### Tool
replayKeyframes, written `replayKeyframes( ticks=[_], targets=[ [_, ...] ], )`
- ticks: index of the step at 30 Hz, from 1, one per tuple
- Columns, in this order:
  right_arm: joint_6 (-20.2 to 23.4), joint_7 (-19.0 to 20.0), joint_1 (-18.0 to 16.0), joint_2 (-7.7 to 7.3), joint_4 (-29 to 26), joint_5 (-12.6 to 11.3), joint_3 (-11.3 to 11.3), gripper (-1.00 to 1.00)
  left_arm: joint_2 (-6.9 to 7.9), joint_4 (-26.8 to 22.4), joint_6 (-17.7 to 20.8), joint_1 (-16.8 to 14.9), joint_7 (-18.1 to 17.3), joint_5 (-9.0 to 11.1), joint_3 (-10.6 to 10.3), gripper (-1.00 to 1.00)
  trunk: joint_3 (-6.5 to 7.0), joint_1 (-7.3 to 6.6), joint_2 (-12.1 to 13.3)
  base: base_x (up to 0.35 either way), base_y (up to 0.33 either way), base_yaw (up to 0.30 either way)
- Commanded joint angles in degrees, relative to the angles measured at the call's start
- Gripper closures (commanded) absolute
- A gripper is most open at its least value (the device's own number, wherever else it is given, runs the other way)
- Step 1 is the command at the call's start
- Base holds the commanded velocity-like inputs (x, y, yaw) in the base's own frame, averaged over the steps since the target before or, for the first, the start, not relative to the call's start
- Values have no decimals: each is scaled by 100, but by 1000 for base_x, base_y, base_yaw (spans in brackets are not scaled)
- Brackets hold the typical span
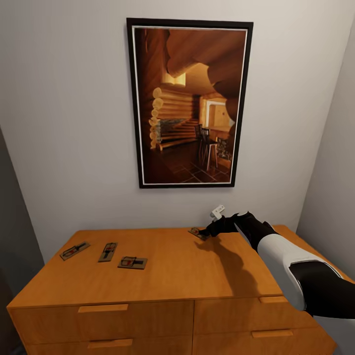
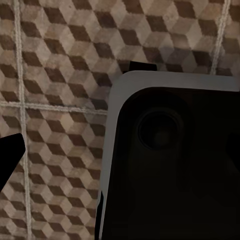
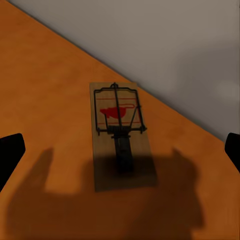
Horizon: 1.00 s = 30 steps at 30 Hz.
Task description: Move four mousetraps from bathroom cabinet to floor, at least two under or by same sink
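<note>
Three mousetraps (image 1: 75,250) (image 1: 108,251) (image 1: 132,262) lie on the left part of the orange-brown cabinet's top (image 1: 167,276). A fourth mousetrap (image 1: 197,232) lies near the back edge by the wall. My right gripper (image 1: 208,230) hovers right at it, open. In the right wrist view that mousetrap (image 3: 120,135) lies centred between the spread fingertips (image 3: 10,155), untouched, red spot facing the wall. My left gripper (image 2: 120,155) hangs over the cube-patterned bathroom floor (image 2: 55,100); one fingertip (image 2: 10,155) sits far out at the view's edge, holding nothing.
A large framed picture (image 1: 190,103) hangs on the wall behind the cabinet. A small white fitting (image 1: 217,212) juts from my right gripper. Walls close in on both sides. A dark, grey-rimmed part of my own body (image 2: 170,160) sits below the left gripper.
</note>
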Motion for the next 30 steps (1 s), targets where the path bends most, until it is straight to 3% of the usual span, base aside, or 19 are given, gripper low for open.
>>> replayKeyframes(
  ticks=[1,30],
  targets=[
    [1,0,-1,1,0,-1,0,-100,0,0,0,0,0,0,0,-100,-9,0,0,0,0,0],
    [-64,9,3,-23,0,-2,-7,-100,0,9,0,0,0,0,0,-100,-242,0,0,0,0,0]
  ],
)
